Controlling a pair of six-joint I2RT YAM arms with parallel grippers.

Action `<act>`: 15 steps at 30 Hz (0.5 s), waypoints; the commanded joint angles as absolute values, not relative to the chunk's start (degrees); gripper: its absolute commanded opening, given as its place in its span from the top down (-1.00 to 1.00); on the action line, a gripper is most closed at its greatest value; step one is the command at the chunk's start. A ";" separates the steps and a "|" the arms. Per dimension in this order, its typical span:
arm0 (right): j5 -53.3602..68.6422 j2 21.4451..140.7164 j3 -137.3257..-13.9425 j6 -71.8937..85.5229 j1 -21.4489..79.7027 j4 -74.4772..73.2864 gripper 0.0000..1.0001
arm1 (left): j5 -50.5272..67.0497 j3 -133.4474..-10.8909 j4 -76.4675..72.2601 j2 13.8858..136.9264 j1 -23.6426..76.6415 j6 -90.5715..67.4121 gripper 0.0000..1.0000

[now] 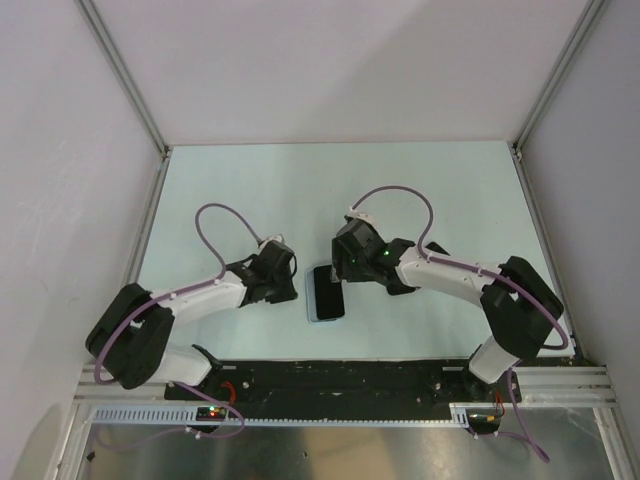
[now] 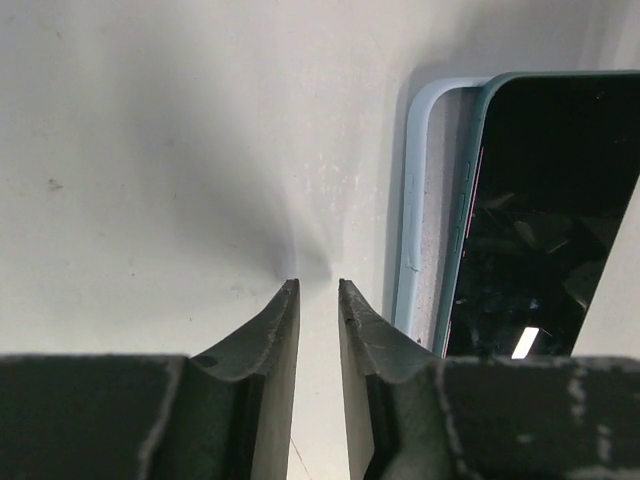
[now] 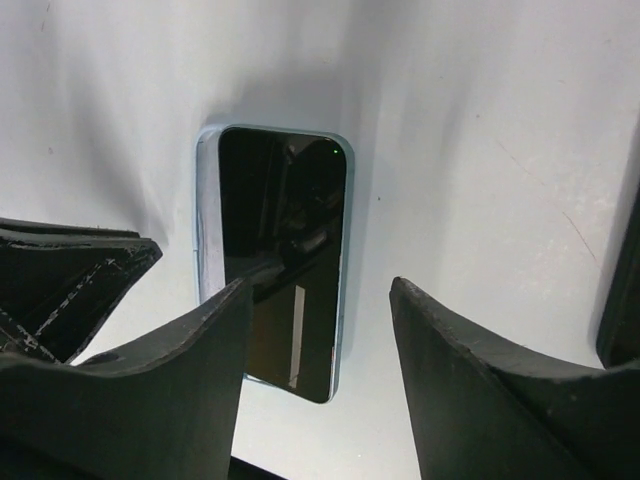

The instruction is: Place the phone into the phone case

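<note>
The phone point(image 1: 327, 293), with a dark screen and a teal edge, lies face up in the light blue phone case point(image 1: 311, 296) on the table between both arms. In the left wrist view a strip of the case's grey inside point(image 2: 447, 200) shows between the case wall point(image 2: 415, 200) and the phone point(image 2: 550, 200). My left gripper point(image 2: 318, 285) is nearly shut and empty, on the table just left of the case. My right gripper point(image 3: 320, 285) is open and empty, hovering over the phone's point(image 3: 285, 240) far end.
The black rail point(image 1: 340, 378) with the arm bases runs along the near edge. White enclosure walls and metal posts point(image 1: 120, 70) bound the table. My left gripper's body point(image 3: 60, 280) shows at the left of the right wrist view.
</note>
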State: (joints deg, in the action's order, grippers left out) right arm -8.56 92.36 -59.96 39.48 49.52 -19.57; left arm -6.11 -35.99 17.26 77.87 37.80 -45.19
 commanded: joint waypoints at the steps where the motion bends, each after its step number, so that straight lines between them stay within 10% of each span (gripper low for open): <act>1: -3.30 94.12 -59.50 36.68 48.97 -15.06 -0.21 | -4.71 -37.96 15.01 79.36 38.04 -46.07 0.48; 15: -0.97 98.26 -57.60 37.27 48.98 -12.80 -0.16 | -3.84 -40.17 13.55 84.02 40.85 -47.34 0.55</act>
